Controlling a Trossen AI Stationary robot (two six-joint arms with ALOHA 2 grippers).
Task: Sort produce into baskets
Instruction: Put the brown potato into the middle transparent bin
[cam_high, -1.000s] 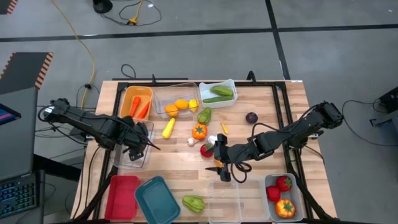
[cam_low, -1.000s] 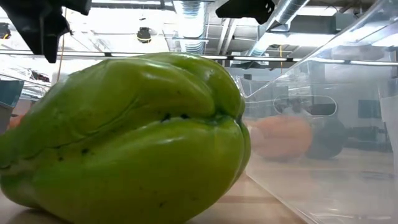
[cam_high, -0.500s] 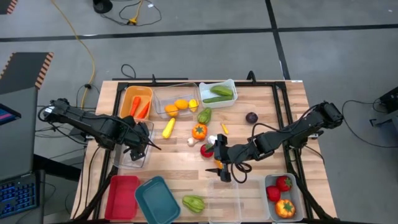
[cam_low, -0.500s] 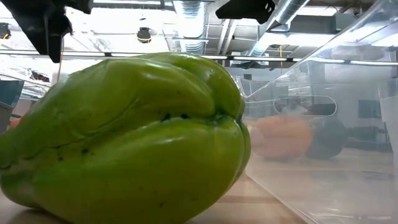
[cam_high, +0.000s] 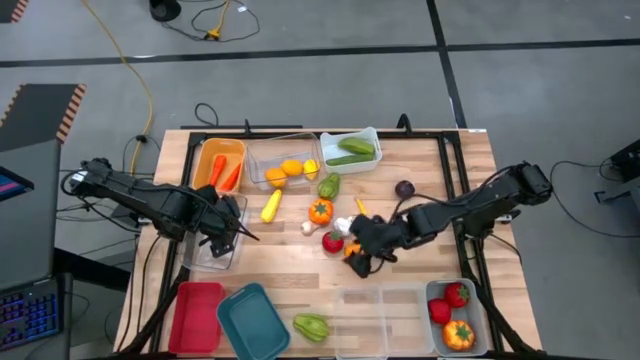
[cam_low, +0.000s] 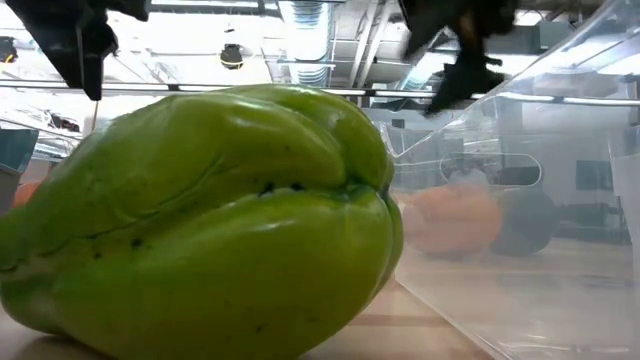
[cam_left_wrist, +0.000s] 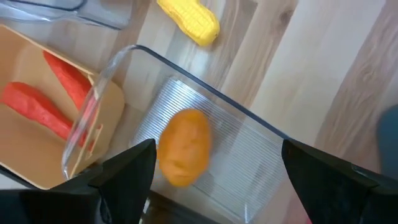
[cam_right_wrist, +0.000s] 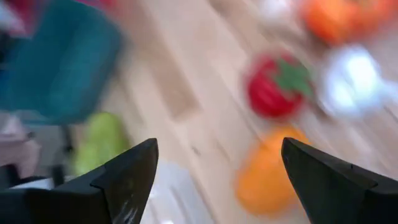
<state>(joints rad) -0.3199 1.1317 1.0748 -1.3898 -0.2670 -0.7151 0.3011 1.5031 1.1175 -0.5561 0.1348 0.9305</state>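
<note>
My right gripper (cam_high: 362, 255) is open over the middle of the table. Its fingers stand on either side of a small orange piece of produce (cam_right_wrist: 267, 177), above it, beside a red tomato (cam_right_wrist: 273, 90) and white garlic (cam_right_wrist: 351, 81). My left gripper (cam_high: 228, 238) is open above a clear basket (cam_high: 205, 250) at the table's left, in which an orange fruit (cam_left_wrist: 183, 146) lies. A large green pepper (cam_low: 200, 220) lies on the table near the front edge and fills the low view.
At the back stand an orange basket (cam_high: 220, 165), a clear one (cam_high: 285, 165) and a white one (cam_high: 352, 150). At the front stand red (cam_high: 197, 315), teal (cam_high: 252, 322), clear (cam_high: 375, 320) and grey (cam_high: 455, 318) baskets. Yellow corn (cam_high: 271, 205), an orange pepper (cam_high: 320, 211) and a dark purple piece (cam_high: 404, 189) lie loose.
My right gripper has come down a little, and still stands next to the red tomato.
</note>
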